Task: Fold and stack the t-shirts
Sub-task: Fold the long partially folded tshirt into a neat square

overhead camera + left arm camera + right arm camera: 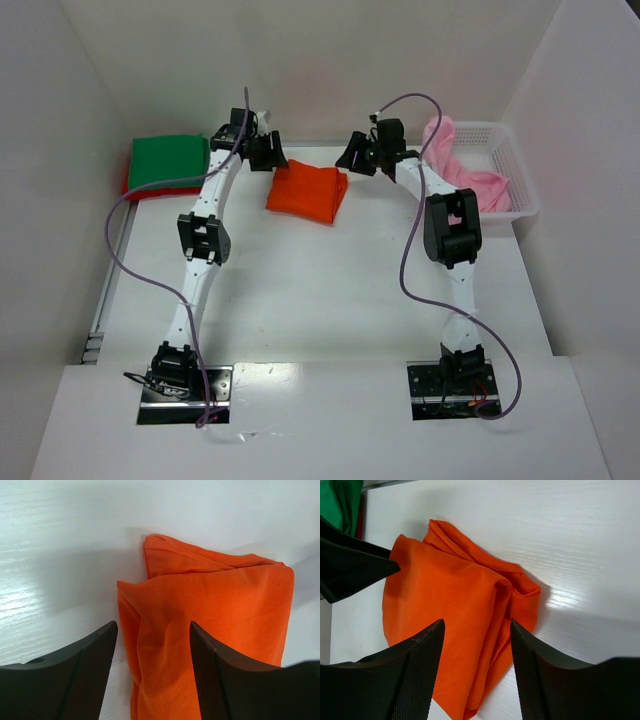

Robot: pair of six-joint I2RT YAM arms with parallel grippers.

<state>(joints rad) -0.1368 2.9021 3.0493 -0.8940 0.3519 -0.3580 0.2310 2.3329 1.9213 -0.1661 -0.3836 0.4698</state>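
Note:
A folded bright orange t-shirt point(307, 192) lies on the white table at the back centre. My left gripper point(268, 152) hovers at its left edge and my right gripper point(352, 155) at its right edge. In the left wrist view the orange t-shirt point(215, 605) lies flat below the left gripper point(152, 625), whose jaws stand apart and grip nothing. The right gripper point(476, 622) is likewise open above the orange t-shirt point(445, 590). A folded green t-shirt point(168, 160) rests on a red one point(130, 186) at the back left. A pale pink t-shirt point(465, 170) lies crumpled in the basket.
The white lattice basket point(518, 165) stands at the back right against the wall. White walls close in the table on the left, back and right. The green t-shirt point(340, 500) and a left-gripper finger point(350, 565) show in the right wrist view.

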